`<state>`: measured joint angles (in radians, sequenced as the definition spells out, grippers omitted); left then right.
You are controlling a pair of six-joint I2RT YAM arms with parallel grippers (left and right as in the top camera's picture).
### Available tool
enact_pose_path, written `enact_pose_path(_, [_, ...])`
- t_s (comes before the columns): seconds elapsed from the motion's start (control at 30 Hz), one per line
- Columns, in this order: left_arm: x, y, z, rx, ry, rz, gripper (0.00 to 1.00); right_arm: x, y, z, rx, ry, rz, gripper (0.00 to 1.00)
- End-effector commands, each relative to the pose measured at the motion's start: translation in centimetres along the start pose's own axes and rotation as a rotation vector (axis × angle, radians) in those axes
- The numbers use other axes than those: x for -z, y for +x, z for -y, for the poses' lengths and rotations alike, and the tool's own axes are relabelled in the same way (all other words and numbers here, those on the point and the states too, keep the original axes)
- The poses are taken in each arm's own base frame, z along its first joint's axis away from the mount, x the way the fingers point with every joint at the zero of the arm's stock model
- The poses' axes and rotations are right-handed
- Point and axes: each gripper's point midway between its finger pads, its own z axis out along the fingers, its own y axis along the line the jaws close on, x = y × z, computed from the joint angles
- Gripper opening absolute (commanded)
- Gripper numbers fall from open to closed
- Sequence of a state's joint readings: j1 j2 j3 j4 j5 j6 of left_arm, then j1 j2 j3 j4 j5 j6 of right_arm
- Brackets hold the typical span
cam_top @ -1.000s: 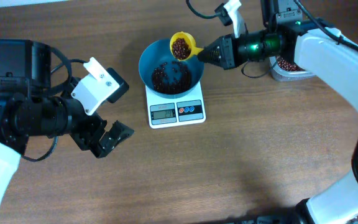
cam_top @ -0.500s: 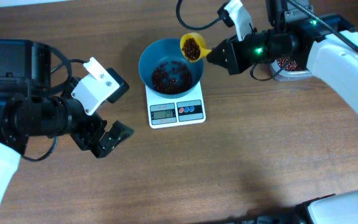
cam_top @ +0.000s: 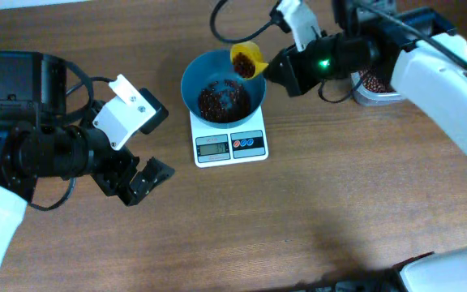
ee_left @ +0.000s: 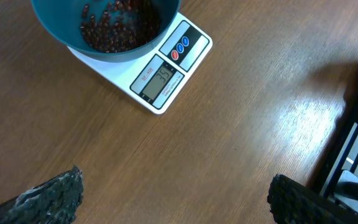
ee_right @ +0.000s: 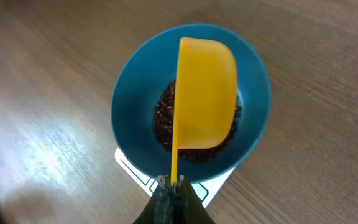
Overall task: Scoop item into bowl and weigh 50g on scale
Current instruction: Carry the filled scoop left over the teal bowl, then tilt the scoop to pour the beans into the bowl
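The right gripper (ee_right: 174, 198) pinches the thin handle of the yellow scoop (ee_right: 207, 93). The scoop's cup is rolled over above the teal bowl (ee_right: 132, 81), so the pour looks like the step in hand. The scale's display (ee_left: 161, 78) seems to read about 35, though the digits are not sharp, and that would be short of fifty. From here I would judge that only a slow trickle is wanted. Roll the wrist a little at a time and pause to let the reading settle. Keep the scoop's lip inside the rim without touching the bowl, since any press would falsify the weight.

The beans (ee_right: 163, 124) lie heaped in the bottom of the bowl, directly beneath the cup and apart from the right gripper's fingertips. The overhead view shows a few more in the scoop. The bowl sits on the white scale (cam_top: 231, 144) and overhangs it. The left gripper (cam_top: 136, 180) is well off to the left, spread and holding nothing. Farthest off, a clear tub (cam_top: 377, 86) of beans sits partly behind the right arm.
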<state>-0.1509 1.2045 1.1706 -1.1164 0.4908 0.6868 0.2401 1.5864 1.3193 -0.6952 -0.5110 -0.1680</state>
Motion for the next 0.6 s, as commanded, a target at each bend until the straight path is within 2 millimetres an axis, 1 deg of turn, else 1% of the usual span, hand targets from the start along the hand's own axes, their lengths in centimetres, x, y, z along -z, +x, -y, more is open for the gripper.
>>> enact_pose_path(0.0, [0.14,-0.47,0.23,0.007,0.011,0.016,0.99,0.79,-1.86,-1.33,0.064,0.026,0.037,0.04])
enact_pose_path(0.03, [0.14,-0.47,0.23,0.007,0.011,0.016,0.99,0.61,-1.71,-0.95,0.061,0.044,0.029,0.04])
enact_pose_path(0.17, [0.14,-0.47,0.23,0.007,0.011,0.016,0.99,0.64,-1.77,-1.34,0.039,0.024,0.033,0.04])
enact_pose_path(0.5, [0.14,-0.47,0.23,0.007,0.011,0.016,0.99,0.64,-1.79,-1.39,0.028,0.021,0.034,0.04])
enact_pose_path(0.53, [0.14,-0.47,0.23,0.007,0.011,0.016,0.99,0.74,-1.91,-1.44,0.030,0.021,0.037,0.04])
enact_pose_path(0.57, [0.14,-0.47,0.23,0.007,0.011,0.016,0.99,1.19,-2.50,-1.64,0.016,0.021,0.052,0.04])
